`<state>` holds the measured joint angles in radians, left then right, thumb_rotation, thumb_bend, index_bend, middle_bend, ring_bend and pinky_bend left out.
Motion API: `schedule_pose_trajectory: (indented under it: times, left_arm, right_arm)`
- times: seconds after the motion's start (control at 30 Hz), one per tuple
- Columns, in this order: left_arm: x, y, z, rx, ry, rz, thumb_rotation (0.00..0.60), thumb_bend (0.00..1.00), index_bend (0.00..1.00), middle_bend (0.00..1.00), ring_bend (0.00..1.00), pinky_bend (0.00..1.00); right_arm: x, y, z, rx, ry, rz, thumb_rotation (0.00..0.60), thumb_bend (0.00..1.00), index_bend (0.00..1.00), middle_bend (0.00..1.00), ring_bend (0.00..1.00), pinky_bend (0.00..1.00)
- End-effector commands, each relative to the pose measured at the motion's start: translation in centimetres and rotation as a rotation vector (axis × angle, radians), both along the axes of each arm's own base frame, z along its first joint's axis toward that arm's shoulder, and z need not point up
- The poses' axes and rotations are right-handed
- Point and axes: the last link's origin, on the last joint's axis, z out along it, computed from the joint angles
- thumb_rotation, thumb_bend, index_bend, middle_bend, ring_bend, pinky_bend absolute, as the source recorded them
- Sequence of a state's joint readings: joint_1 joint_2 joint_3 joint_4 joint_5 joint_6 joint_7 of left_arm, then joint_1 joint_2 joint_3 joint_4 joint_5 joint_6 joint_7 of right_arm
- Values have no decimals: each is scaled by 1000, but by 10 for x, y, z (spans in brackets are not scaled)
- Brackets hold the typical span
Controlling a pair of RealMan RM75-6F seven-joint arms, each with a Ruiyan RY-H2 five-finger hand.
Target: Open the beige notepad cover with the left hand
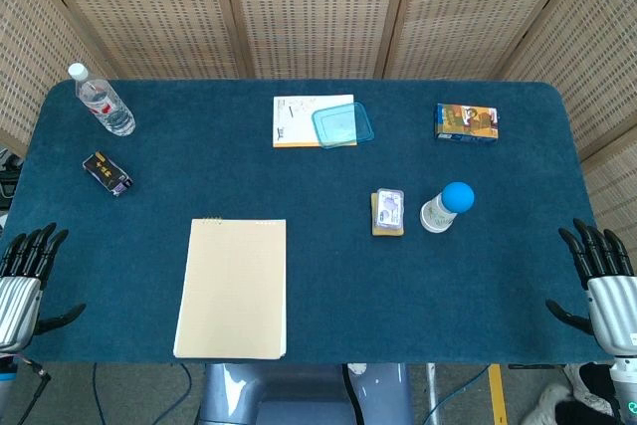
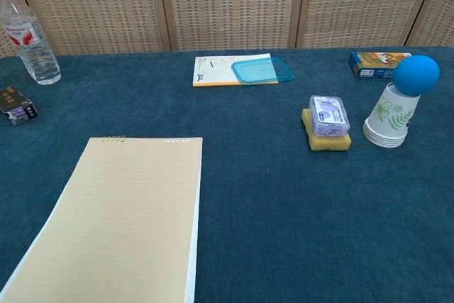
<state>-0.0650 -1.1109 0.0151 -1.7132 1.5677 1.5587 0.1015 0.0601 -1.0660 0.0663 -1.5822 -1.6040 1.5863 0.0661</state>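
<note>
The beige notepad (image 1: 232,288) lies flat and closed near the table's front edge, left of centre; in the chest view the notepad (image 2: 117,218) fills the lower left. My left hand (image 1: 22,276) hangs at the table's left front corner, fingers spread, holding nothing, well left of the pad. At the right front corner my right hand (image 1: 602,281) is likewise spread and empty. Neither hand shows in the chest view.
A water bottle (image 1: 102,101) and a small dark box (image 1: 107,173) sit at the back left. A white pad with a teal lid (image 1: 342,123) lies at the back centre. A sponge with a plastic box (image 1: 389,211), stacked cups with a blue ball (image 1: 445,207) and a colourful carton (image 1: 467,121) stand to the right.
</note>
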Motion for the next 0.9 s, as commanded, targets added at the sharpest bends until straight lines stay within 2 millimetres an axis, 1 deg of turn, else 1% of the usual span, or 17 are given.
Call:
schedule_pose_trajectory:
  times: [0.03,0.17,0.27,0.4,0.47,0.53,0.57,0.63,0.67,0.73,0.9]
  left_arm:
    - [-1,1,-1,-5,-2,7,600,0,0,0,0,0]
    - [1,4,-6,-34,-8,-20,600,0,0,0,0,0]
    - [8,4,-19,-98,-20,-81,600,0,0,0,0,0]
    - [19,4,-52,-219,-18,-176,600,0,0,0,0,0]
    - [22,5,-73,-277,0,-211,600,2,0,0,0,0]
    - [25,5,-91,-336,4,-242,600,52,0,0,0,0]
    - [26,4,-99,-363,8,-258,600,87,0,0,0,0]
    - [30,3,-114,-402,25,-297,600,195,0,0,0,0]
    - [31,3,-119,-409,32,-311,600,214,0,0,0,0]
    - [33,1,-129,-431,50,-332,600,223,0,0,0,0]
    - [37,-7,-145,-478,94,-361,600,211,0,0,0,0]
  right_arm:
    - [1,0,0,-4,-5,2,600,0,0,0,0,0]
    - [0,0,0,-4,-11,2,600,0,0,0,0,0]
    - [0,-1,-1,-2,-17,0,600,0,0,0,0,0]
    - [0,-2,-1,-2,-31,-4,600,0,0,0,0,0]
    - [-1,-3,-2,-1,-35,-9,600,0,0,0,0,0]
    - [-1,-3,-2,1,-39,-13,600,0,0,0,0,0]
    - [-1,-3,-2,2,-40,-14,600,0,0,0,0,0]
    - [-1,-3,-2,4,-42,-13,600,0,0,0,0,0]
    - [-1,-3,-2,4,-43,-12,600,0,0,0,0,0]
    - [-1,-3,-3,8,-45,-10,600,0,0,0,0,0]
    - [-2,-4,-4,24,-59,-12,600,0,0,0,0,0]
